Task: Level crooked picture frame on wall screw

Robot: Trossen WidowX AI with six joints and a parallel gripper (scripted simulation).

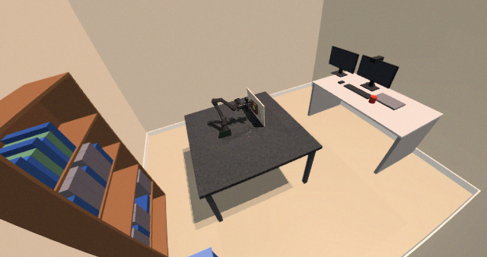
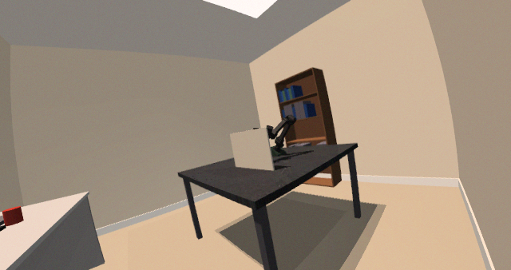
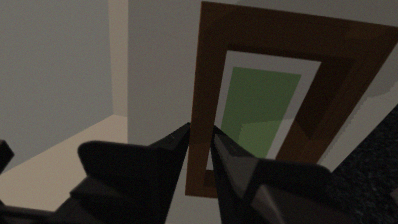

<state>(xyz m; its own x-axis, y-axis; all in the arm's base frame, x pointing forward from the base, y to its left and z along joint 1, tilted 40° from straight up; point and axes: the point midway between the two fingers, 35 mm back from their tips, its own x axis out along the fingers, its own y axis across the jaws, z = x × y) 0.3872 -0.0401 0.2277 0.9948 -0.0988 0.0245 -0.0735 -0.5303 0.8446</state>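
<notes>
On the dark speckled square table [image 1: 266,154] stood a small black six-joint arm [image 1: 221,110] on a green base, reaching toward an upright pale wall panel [image 1: 258,102] set near the table's far edge. Against that panel hung the brown wooden picture frame [image 3: 280,60], with a white mat and a green picture at its centre; in the wrist view its outline sat tilted relative to the panel. The black parallel-jaw gripper [image 3: 201,137] was clamped on the frame's left-hand brown border, one dark pointed finger [image 3: 172,142] on the outer side of the border and the other on the inner side, over the mat. In the exterior view only the plain back of the panel [image 2: 252,149] faced the camera, with the arm [image 2: 281,132] rising behind it, so the frame itself was hidden there. Around the table, a brown wooden bookshelf [image 1: 36,93] holding blue, green and grey books occupied one wall, and a white desk [image 1: 411,122] carrying two black monitors [image 1: 377,71], a black keyboard and a red cup [image 1: 373,99] stood along another.
</notes>
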